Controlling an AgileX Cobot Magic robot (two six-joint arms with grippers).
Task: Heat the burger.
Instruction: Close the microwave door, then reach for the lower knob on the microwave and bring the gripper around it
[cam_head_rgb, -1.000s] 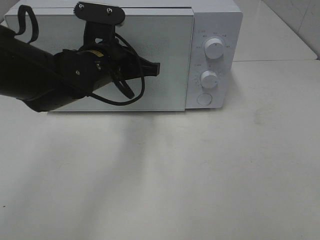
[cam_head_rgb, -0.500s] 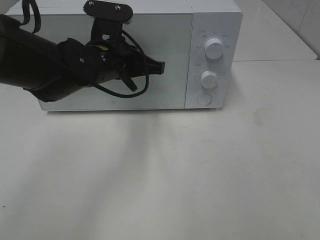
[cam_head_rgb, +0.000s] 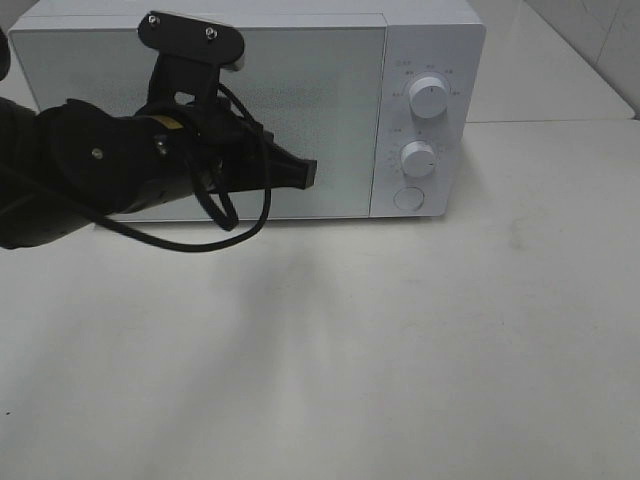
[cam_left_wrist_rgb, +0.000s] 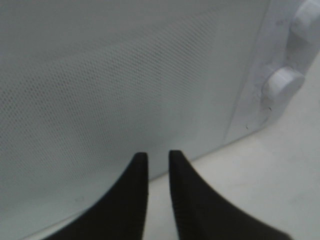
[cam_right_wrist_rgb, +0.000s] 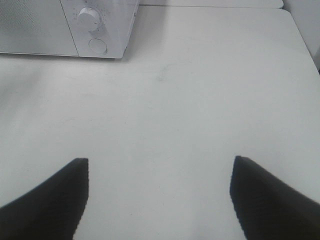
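White tabletop (cam_head_rgb: 400, 350) runs across the room, with a white microwave (cam_head_rgb: 430, 40) standing at its far edge, its pale mesh-patterned door (cam_head_rgb: 320, 100) closed. The left gripper (cam_left_wrist_rgb: 157, 156) is held well above the table, just in front of that door. Its two black fingers (cam_left_wrist_rgb: 137, 170) stand parted by only a narrow slit, and nothing lies between them. They do not appear to touch the door, though contact cannot be ruled out from these angles. Past the fingertips, off toward the robot's right, sits the control panel with its upper knob (cam_head_rgb: 428, 98), lower knob (cam_head_rgb: 418, 158) and round button (cam_head_rgb: 408, 197) beneath. A black cable (cam_head_rgb: 240, 215) loops down from the arm behind the gripper, drooping toward the table.

The right gripper (cam_right_wrist_rgb: 160, 160) is held well apart from the oven, above bare table, jaws spread wide and holding nothing. The microwave's lower knob and button lie far ahead of it, off to its left.

The burger cannot be seen in any view, so its place cannot be told; the door's mesh shows nothing of the oven's inside.
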